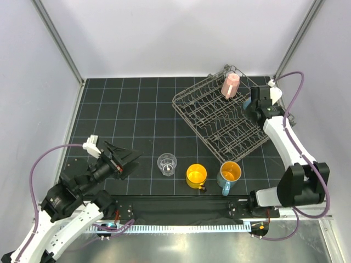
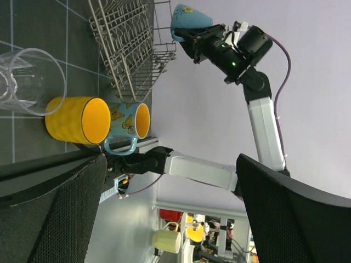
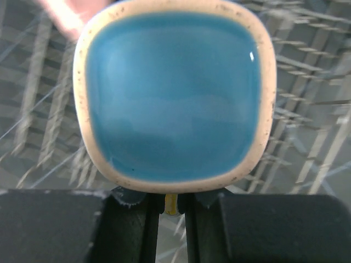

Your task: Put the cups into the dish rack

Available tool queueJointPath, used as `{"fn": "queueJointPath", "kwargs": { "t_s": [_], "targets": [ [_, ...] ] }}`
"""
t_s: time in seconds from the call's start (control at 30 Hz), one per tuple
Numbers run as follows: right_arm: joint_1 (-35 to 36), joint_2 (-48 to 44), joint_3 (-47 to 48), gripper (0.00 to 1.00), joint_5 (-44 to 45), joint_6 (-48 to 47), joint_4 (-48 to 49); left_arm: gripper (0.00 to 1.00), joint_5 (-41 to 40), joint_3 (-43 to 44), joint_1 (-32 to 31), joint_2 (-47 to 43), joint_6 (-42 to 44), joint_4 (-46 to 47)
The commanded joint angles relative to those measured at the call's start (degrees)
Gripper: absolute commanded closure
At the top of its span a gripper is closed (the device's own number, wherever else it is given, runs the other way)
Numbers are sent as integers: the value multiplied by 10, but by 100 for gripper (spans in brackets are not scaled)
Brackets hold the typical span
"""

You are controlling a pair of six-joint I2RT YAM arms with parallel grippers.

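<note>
With the right tool (image 2: 192,37), grips a blue glazed ceramic mug (image 3: 174,93), grey wire dish rack (image 1: 219,118) beneath, a pink cup (image 1: 231,85) propped in the rack just beyond the tool. Holds the left tool (image 1: 125,159) released, a clear glass tumbler (image 1: 167,164), yellow mug (image 1: 196,175) and orange-lined blue mug (image 1: 230,174) to its right on the black gridded tabletop (image 1: 109,109).

Beside the dish rack (image 2: 129,49) we see a glass (image 2: 27,82), yellow mug (image 2: 74,119) and butterfly mug (image 2: 127,123) in a row; past it the right gripper (image 2: 187,37) holds a blue cup (image 2: 192,17).
</note>
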Motion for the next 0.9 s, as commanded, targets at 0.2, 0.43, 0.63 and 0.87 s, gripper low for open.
{"fn": "queueJointPath", "kwargs": {
  "t_s": [0.2, 0.43, 0.63, 0.87],
  "targets": [
    [-43, 100, 35, 96, 162, 61, 3, 4, -34, 86, 1, 0, 114, -36],
    [-46, 177, 59, 96, 175, 53, 30, 3, -66, 124, 1, 21, 167, -81],
    [-46, 231, 93, 96, 177, 38, 46, 3, -64, 116, 1, 20, 176, -80],
    [-67, 268, 114, 96, 163, 24, 63, 2, -61, 118, 2, 22, 183, -85]
  ]
}}
